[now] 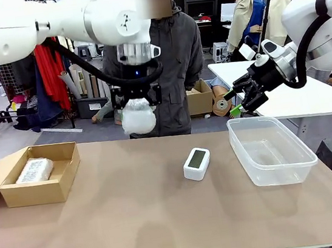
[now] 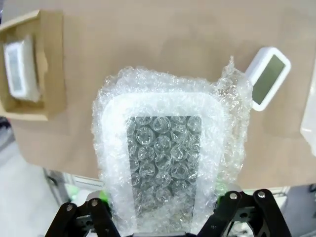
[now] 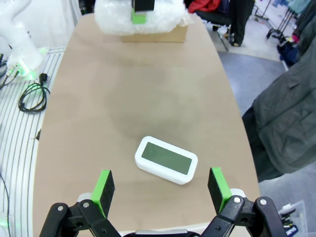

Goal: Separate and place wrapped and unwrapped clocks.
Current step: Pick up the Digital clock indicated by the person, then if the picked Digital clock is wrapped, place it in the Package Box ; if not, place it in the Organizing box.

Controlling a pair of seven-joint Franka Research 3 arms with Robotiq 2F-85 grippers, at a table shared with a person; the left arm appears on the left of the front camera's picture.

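The left gripper is clamped on a whitish bubble-wrapped clock bundle and holds it in the air above the brown table. A grey screen shows through the wrap in the left wrist view.

The right gripper has its green-padded jaws spread wide and empty. It hangs in the air near the far rim of the clear plastic tub, pointed toward the bare white rounded-rectangular digital clock, which lies on the table just beside the tub.

A second wrapped bundle lies inside the open brown cardboard box at the table's left end. A person in a dark jacket stands behind the table.

white clock — grey-green screen, brown box
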